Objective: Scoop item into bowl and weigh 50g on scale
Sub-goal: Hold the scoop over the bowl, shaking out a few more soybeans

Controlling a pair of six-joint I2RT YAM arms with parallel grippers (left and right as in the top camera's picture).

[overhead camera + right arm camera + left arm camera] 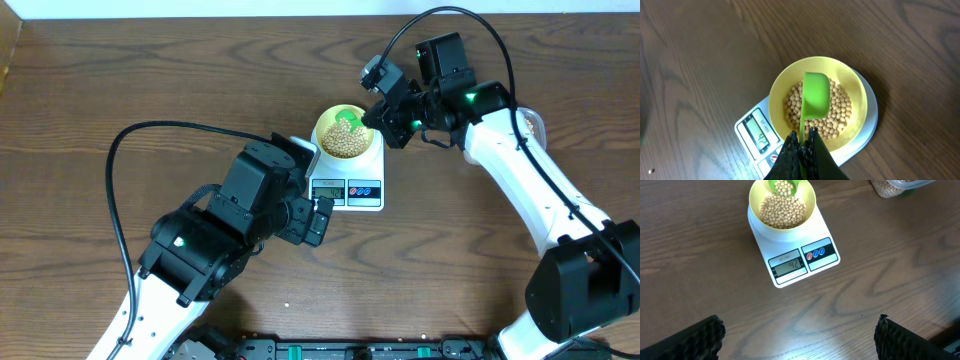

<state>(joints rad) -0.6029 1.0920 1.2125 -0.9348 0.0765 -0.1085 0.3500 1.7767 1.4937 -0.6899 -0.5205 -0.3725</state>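
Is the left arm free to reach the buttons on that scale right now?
Probably yes. The left tool hangs open in front of the scale, bare table between; the right tool holds its green spoon over the bowl, clear of the buttons.

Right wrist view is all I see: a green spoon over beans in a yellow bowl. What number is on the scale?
Observer: In the left wrist view the scale has a display that reads 42.
Operator: Are there more beans somewhere?
Observer: Yes, a clear tub of beans stands off to the right of the scale.
Operator: What's the other pincer doing?
Observer: The left pincer hangs open and empty just in front of the scale.
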